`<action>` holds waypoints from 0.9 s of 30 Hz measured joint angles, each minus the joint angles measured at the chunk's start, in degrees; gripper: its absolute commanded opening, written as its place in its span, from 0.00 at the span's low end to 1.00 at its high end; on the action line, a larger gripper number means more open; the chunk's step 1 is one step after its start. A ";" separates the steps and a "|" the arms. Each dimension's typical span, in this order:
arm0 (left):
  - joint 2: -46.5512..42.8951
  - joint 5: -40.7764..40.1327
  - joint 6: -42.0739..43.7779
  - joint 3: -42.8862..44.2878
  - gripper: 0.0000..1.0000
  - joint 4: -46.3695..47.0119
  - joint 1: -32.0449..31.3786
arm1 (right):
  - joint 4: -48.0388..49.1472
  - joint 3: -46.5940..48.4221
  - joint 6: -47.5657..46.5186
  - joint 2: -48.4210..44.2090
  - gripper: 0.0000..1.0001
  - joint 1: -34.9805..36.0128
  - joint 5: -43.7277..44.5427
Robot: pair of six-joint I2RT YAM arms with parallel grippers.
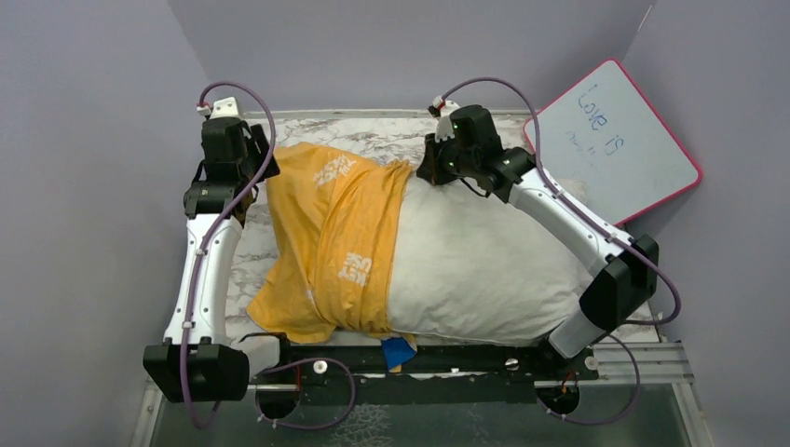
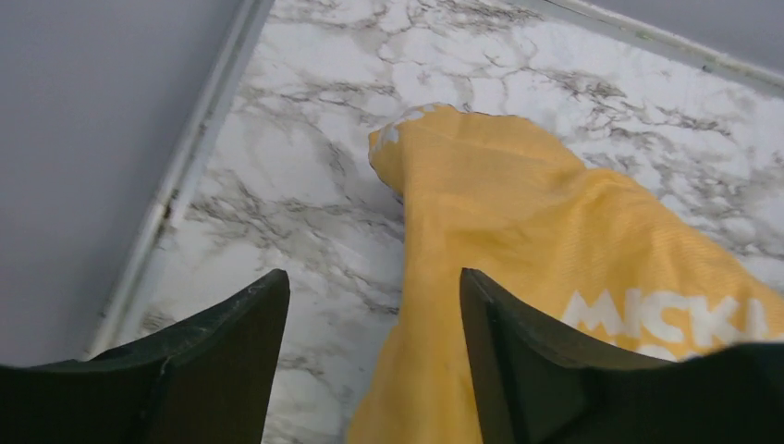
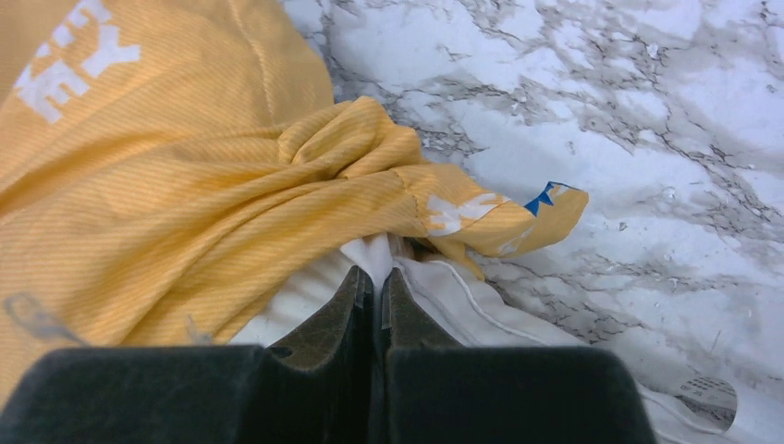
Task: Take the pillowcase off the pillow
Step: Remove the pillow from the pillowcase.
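The white pillow (image 1: pixel 484 265) lies across the table, its right half bare. The orange-yellow pillowcase (image 1: pixel 331 233) with white lettering covers its left half, bunched at the far edge. My right gripper (image 3: pixel 376 276) is shut on a fold of the white pillow (image 3: pixel 370 254) at its far edge, just under the bunched pillowcase hem (image 3: pixel 370 157). My left gripper (image 2: pixel 370 277) is open above the far left corner of the pillowcase (image 2: pixel 518 213); the fabric edge lies between its fingers, not gripped. In the top view the left gripper (image 1: pixel 244 172) is at the far left and the right gripper (image 1: pixel 430 169) at mid back.
A pink-edged whiteboard (image 1: pixel 615 140) leans at the back right. The marble tabletop (image 2: pixel 305 120) has a raised metal rim (image 2: pixel 199 148) on the left. A blue bit of the pillowcase (image 1: pixel 399 352) pokes out at the near edge. Grey walls enclose the table.
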 measured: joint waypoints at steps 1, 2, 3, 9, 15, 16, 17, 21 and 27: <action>0.96 0.61 -0.09 -0.02 0.96 0.13 0.55 | -0.85 1.53 -0.02 1.73 0.01 -0.39 0.42; 1.81 1.84 0.24 -0.26 0.98 0.24 1.05 | -1.36 2.51 -0.07 3.19 0.01 -0.76 0.61; 2.10 3.02 0.35 -0.96 0.99 0.61 1.53 | -1.55 2.86 -0.13 4.31 0.01 -1.11 0.70; -2.69 12.15 -0.92 -13.57 0.99 1.29 1.97 | -4.70 6.03 -0.17 8.13 0.12 -1.77 1.62; -10.80 23.80 -6.97 -25.57 0.99 0.17 3.23 | -12.41 13.66 -0.33 11.13 0.49 -1.75 3.23; -12.11 25.11 -7.87 -27.06 0.99 0.09 3.23 | -12.96 14.12 -0.70 10.80 0.53 -1.77 2.78; -13.88 27.02 -9.18 -28.74 0.99 0.24 3.32 | -13.33 14.58 -0.96 10.43 0.55 -1.77 2.05; -18.49 34.75 -14.10 -34.14 0.94 3.43 3.39 | -13.33 14.53 -2.60 6.75 0.65 -1.84 -5.03; -22.95 43.10 -21.53 -39.93 0.40 9.94 3.63 | -5.79 0.15 -5.95 -7.41 0.80 0.50 -16.94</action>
